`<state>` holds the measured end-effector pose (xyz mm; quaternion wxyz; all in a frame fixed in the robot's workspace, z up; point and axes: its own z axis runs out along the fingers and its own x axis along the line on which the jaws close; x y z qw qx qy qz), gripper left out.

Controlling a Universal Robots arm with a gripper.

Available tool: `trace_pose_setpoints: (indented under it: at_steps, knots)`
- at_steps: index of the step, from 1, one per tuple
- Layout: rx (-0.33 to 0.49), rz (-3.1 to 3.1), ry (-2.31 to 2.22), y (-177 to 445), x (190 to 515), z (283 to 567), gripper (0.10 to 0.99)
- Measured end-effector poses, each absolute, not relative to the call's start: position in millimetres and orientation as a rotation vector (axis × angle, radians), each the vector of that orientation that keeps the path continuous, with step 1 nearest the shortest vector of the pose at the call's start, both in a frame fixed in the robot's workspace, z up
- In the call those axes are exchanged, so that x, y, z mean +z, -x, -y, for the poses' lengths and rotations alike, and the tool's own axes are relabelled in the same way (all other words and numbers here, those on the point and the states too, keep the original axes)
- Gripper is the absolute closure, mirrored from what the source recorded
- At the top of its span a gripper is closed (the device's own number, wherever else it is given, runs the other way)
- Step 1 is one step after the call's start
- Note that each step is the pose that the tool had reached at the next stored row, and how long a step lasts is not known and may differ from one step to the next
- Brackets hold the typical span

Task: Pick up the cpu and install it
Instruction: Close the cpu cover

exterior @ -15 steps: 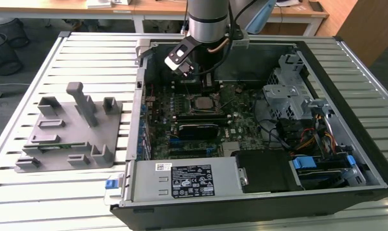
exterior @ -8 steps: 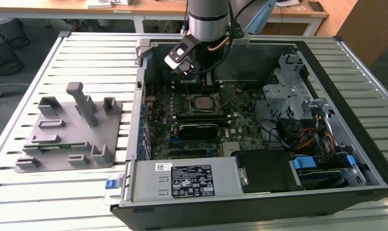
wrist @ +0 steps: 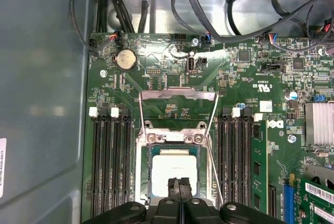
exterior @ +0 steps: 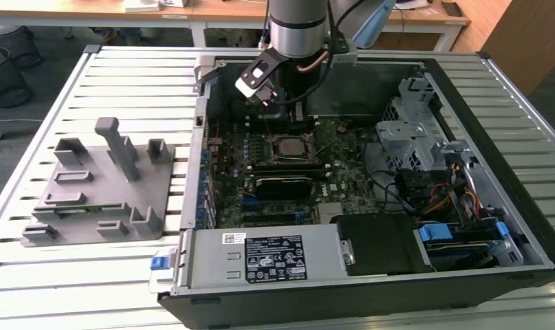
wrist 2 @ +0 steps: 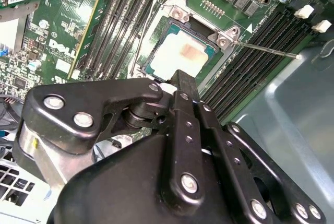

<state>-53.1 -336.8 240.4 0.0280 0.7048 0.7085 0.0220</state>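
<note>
We see our gripper (wrist: 180, 186) with jaws closed together on nothing, tips just above the cpu (wrist: 175, 167). The cpu lies flat and square in its socket, directly beneath the tips. Beyond it the load plate (wrist: 177, 96) stands flipped open. Memory slots (wrist: 109, 156) flank both sides, so we judge the free room is upward.

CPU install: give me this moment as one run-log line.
cpu: lying in motherboard socket | retention frame: swung open | gripper: shut, directly over cpu, contact unclear
</note>
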Motion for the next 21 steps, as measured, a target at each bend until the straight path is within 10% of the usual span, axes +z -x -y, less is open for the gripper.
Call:
trace_pose_setpoints:
  at_steps: [21]
  knots:
    - [0.068, -2.187, -2.176, 53.1, 245.3, 336.8, 0.980]
